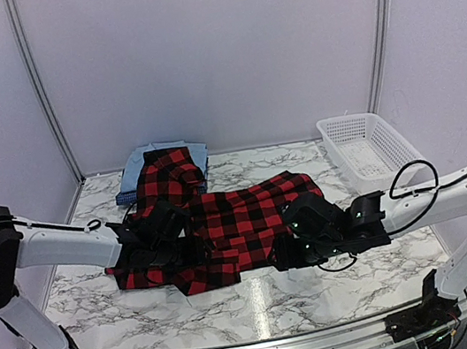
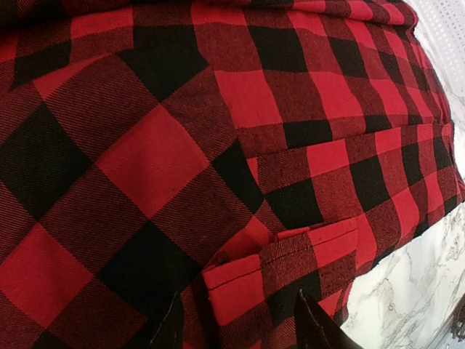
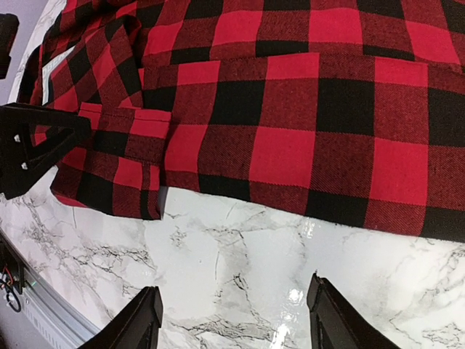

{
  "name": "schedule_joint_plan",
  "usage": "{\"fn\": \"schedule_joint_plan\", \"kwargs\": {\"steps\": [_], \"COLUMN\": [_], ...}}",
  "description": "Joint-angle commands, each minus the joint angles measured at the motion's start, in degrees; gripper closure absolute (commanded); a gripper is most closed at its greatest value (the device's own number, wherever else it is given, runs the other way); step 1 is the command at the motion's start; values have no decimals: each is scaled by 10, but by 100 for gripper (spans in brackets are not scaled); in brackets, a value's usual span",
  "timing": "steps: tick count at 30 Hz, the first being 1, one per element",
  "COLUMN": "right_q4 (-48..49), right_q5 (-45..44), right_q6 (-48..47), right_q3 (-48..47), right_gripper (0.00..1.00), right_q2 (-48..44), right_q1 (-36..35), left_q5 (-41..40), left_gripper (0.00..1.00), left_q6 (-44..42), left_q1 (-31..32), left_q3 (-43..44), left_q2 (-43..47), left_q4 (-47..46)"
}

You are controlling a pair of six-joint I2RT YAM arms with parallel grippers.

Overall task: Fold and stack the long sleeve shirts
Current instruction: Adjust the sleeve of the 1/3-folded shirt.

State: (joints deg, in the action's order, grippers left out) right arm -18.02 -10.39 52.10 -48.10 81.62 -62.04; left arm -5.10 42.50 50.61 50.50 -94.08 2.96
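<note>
Marble table (image 1: pixel 343 295) carries the red-and-black plaid shirt (image 1: pixel 245 217) spread mid-table, a sleeve reaching onto the light blue shirt (image 1: pixel 138 162) behind; right gripper (image 3: pixel 232 291), fingers apart, over bare marble by its hem; left gripper (image 2: pixel 238 313) at a cuff, grip unclear

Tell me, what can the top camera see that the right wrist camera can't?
Only the top view shows the white basket and the light blue shirt at the back. Only the right wrist view shows its own tool up close, open above the bare marble table. Both show the red-and-black plaid shirt lying on that table.
</note>
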Motion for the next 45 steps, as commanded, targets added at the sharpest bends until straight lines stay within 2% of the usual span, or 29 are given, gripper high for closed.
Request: {"fn": "schedule_joint_plan", "kwargs": {"steps": [1,3,7,10,13,16,19,24,29,32,35,38,42,45], "right_q4": [-14,-19,-25,-25,-25,-25,-21,-21,-22,-27,-20,-9,0,3], "right_q5": [-16,-16,-20,-25,-24,-24,-19,-10,-10,-15,-13,-7,-7,-9], "right_q6": [5,3,3,4,4,5,4,7,17,25,36,49,61,68], "right_q3": [-3,-5,-3,1,2,3,4,7,12,11,15,16,6,-11], "right_gripper": [35,35,35,35,35,35,35,35,35,35,35,38,42,44], "right_q2": [-16,-16,-24,-29,-27,-27,-27,-22,-16,-6,6,23,58,88], "right_q1": [-3,-3,-3,-3,-4,-4,-4,-6,-24,-44,-63,-83,-106,-124], "left_q5": [49,66,77,75,71,69,75,78,66,66,72,56,-22,-76], "left_gripper": [48,52,74,85,90,91,85,59,54,45,30,29,29,29], "left_q6": [3,3,8,-13,-29,-41,-51,-65,-73,-77,-80,-72,-43,-6], "left_q1": [-2,-2,6,35,79,124,164,204,208,208,208,207,191,154], "left_q3": [18,22,12,6,-6,-32,-56,-62,-56,-59,-68,-81,-99,-114], "left_q2": [-36,-44,-19,25,51,64,55,20,29,55,83,115,167,211], "left_q4": [-6,-11,-33,-47,-49,-61,-72,-69,-68,-70,-69,-58,-24,29]}}
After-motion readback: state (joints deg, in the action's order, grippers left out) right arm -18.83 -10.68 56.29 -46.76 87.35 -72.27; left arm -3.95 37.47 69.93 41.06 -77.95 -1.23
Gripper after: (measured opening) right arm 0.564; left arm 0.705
